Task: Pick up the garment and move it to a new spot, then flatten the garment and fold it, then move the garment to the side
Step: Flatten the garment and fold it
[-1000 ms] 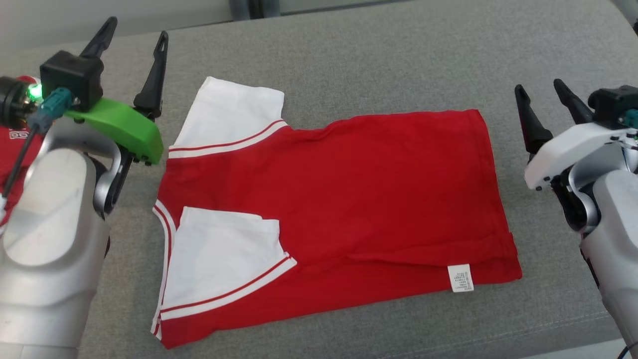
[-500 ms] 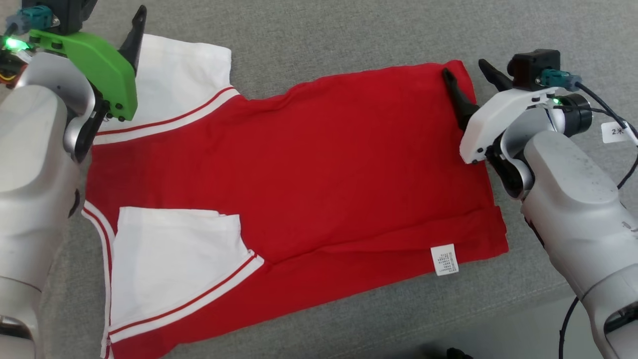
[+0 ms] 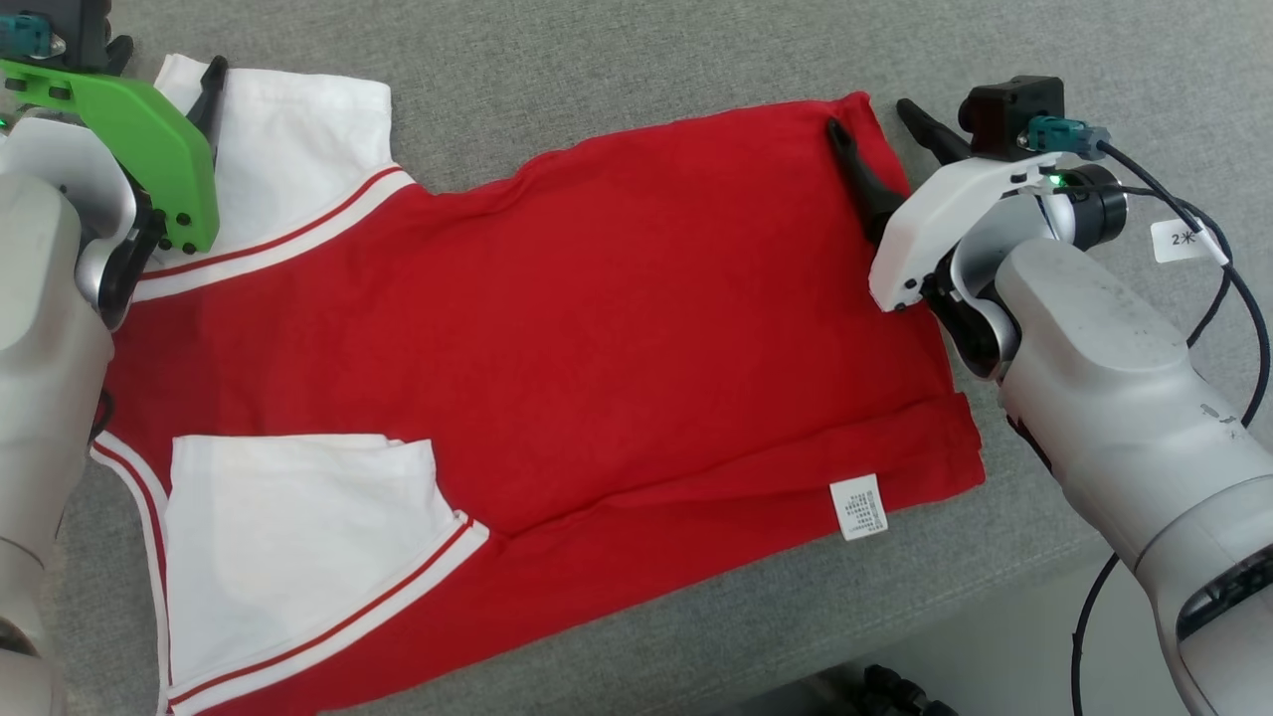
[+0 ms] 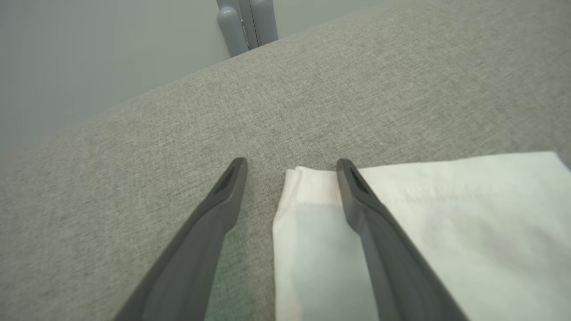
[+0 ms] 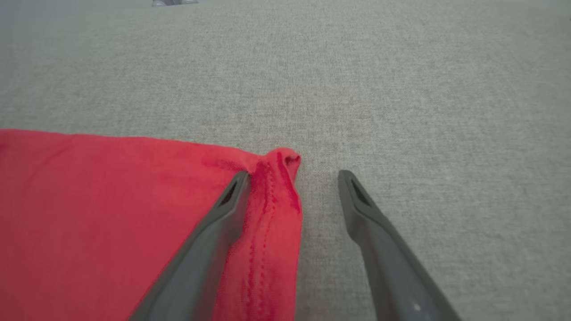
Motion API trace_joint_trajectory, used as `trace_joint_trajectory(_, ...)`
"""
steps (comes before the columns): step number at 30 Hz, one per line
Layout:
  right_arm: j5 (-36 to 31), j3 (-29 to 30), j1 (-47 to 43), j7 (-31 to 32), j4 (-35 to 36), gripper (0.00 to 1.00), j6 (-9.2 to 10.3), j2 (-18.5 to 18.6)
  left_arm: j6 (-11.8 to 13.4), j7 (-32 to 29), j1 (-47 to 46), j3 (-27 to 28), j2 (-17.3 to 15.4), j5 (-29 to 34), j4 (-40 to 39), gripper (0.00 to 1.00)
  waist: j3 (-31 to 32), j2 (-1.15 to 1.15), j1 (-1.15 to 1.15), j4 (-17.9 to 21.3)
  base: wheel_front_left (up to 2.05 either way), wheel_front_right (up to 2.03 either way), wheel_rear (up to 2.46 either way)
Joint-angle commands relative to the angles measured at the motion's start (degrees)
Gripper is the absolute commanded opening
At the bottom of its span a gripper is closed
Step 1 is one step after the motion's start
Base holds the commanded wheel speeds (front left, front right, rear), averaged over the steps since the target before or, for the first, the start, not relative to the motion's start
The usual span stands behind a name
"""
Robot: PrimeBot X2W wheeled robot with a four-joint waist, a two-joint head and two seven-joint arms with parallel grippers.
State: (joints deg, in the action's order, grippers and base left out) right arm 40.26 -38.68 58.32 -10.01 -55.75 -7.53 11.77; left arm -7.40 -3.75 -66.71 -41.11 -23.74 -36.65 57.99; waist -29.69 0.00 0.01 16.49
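Two grippers, fingers spread wide and holding nothing, sit at the far corners of the red-and-white shirt (image 3: 617, 328), which lies flat on the grey cushion (image 3: 646, 60). The left gripper (image 4: 290, 165) straddles the white sleeve (image 4: 446, 223) edge. The right gripper (image 5: 292, 176) straddles the red hem corner (image 5: 276, 162). Each has one finger over cloth, one just beside it.

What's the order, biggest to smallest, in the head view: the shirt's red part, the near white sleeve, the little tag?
Biggest: the red part.
Next: the near white sleeve.
Smallest: the tag.
The sleeve lies closer to the camera, yet the order is plain.
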Motion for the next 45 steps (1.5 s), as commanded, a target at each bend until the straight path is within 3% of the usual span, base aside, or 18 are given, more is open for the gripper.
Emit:
trace_joint_trajectory(1,0.9,-0.8,1.1,-0.5,-0.5,1.0,0.08,0.2,-0.1,-0.6,-0.5,-0.5,-0.1,-1.4,0.6,1.0,0.1,0.0,-0.01,-0.2,0.0,0.0,0.0)
trace_joint_trajectory(6,3.5,-3.4,2.1,-0.2,-1.7,1.0,0.08,0.5,-0.1,-4.4,-0.3,-2.4,0.7,-5.1,0.6,1.0,-0.1,0.0,-0.01,-0.9,0.0,0.0,0.0)
trace_joint_trajectory(7,4.1,-4.0,2.3,0.2,-1.9,1.0,0.08,0.5,-0.1,-4.6,-0.4,-2.9,0.7,-5.6,0.1,0.89,-0.1,0.0,-0.01,-1.0,0.0,0.0,0.0)
trace_joint_trajectory(8,4.6,-4.4,2.4,0.5,-2.1,0.64,0.08,0.5,-0.1,-4.7,-0.6,-2.9,0.7,-6.4,-0.1,0.45,-0.2,0.0,-0.01,-1.1,0.0,0.0,0.0)
trace_joint_trajectory(9,5.2,-5.0,2.6,1.0,-2.3,0.37,0.08,0.6,-0.1,-4.9,-0.7,-3.2,0.8,-7.2,-0.4,0.02,-0.2,0.0,-0.01,-1.2,0.0,0.0,0.0)
trace_joint_trajectory(10,5.7,-5.5,2.7,1.3,-2.4,0.06,0.08,0.7,-0.1,-5.2,-0.7,-3.6,0.9,-7.7,-0.6,0.0,-0.1,0.0,-0.01,-1.4,0.0,0.0,0.0)
trace_joint_trajectory(11,6.3,-6.0,2.8,1.5,-2.6,0.0,0.09,0.9,-0.1,-5.2,-0.7,-4.2,0.8,-8.3,-0.9,0.0,0.0,0.0,-0.01,-1.5,0.0,0.0,0.0)
trace_joint_trajectory(20,9.1,-8.1,3.3,-3.1,-2.8,0.0,0.1,3.3,-0.1,3.3,-1.6,-5.1,1.1,-11.8,-3.7,0.0,2.3,0.0,-0.01,-3.6,0.0,0.0,0.0)
trace_joint_trajectory(28,9.2,-8.2,-0.7,-5.2,-0.4,0.0,0.1,6.6,-0.1,13.1,3.3,-5.3,0.5,-16.1,-9.8,0.0,5.7,0.0,-0.01,-6.4,0.0,0.0,0.0)
trace_joint_trajectory(36,2.7,1.9,-8.5,-5.2,8.9,0.0,0.09,10.3,-0.1,18.1,11.9,-5.3,-1.0,-17.7,-19.2,0.0,8.7,0.0,-0.01,-9.5,0.0,0.0,0.0)
trace_joint_trajectory(45,-2.9,10.2,-18.1,-5.2,13.2,0.0,0.09,10.5,4.3,19.0,24.0,-1.4,-2.0,-14.7,-32.4,0.0,11.0,0.0,-0.01,-11.5,0.0,0.0,0.0)
